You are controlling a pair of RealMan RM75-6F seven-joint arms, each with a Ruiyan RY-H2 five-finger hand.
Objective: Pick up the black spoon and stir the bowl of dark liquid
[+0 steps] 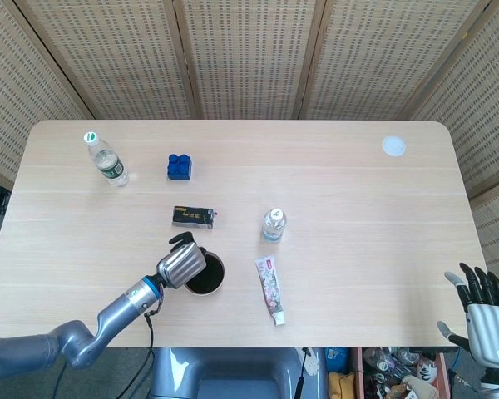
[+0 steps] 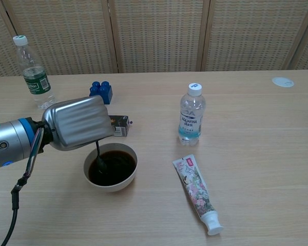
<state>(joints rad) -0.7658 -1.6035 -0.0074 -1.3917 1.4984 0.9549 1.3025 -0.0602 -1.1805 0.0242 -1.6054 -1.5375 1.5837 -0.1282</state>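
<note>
Right now the left hand [image 2: 77, 123] holds the black spoon [image 2: 99, 155], its tip dipped in the bowl [image 2: 110, 180] at the table's near left. Too wide a sweep could knock the rim and slop dark liquid [image 2: 115, 164]. The right hand [image 1: 482, 312] hangs off the table's near right corner, fingers spread and holding nothing.

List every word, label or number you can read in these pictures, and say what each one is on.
None can be read with certainty.
Small water bottle: blue lettering on its label, too blurred to read.
Tall bottle: green label, print too small.
Toothpaste tube: flower pattern and red patch, text illegible.
Black box: yellowish print, too small.
Blue brick, bowl and white disc: no text visible.
</note>
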